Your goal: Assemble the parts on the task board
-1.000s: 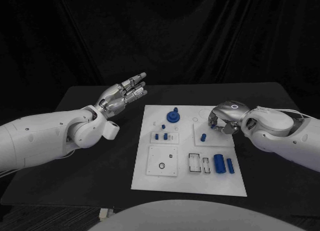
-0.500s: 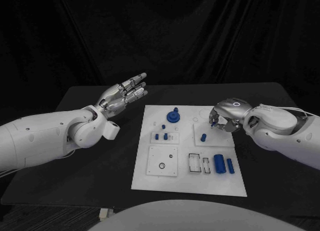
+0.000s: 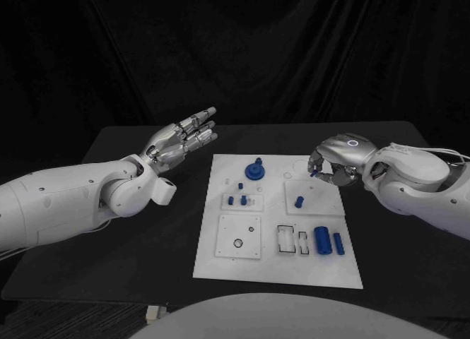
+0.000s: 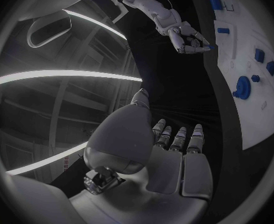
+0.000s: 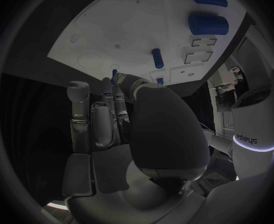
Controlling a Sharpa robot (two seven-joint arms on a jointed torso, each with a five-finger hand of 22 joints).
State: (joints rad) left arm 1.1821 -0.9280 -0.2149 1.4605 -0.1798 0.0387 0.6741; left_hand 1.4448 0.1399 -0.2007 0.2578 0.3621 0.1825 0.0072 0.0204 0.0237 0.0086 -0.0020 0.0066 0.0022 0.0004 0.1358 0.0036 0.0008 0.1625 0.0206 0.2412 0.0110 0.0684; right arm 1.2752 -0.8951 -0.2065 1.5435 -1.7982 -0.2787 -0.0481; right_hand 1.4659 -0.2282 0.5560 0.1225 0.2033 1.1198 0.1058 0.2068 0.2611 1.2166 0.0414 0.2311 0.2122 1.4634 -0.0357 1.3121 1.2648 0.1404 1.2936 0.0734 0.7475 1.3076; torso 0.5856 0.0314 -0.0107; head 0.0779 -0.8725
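— What carries everything here?

— A black bench [image 3: 123, 233], dark and matte, with a black curtain hanging behind its far edge.

— And what lies directly on it?

— One white task board [image 3: 220, 265], flat on the middle of the bench. It sits between the two arms: the left robot hand [image 3: 181, 140] hovers just beyond its far corner on that side, and the right robot hand [image 3: 333, 164] is raised over its far edge on the other side.

— How does the board lie?

— Long side running away from the robot, with bare bench showing on every side.
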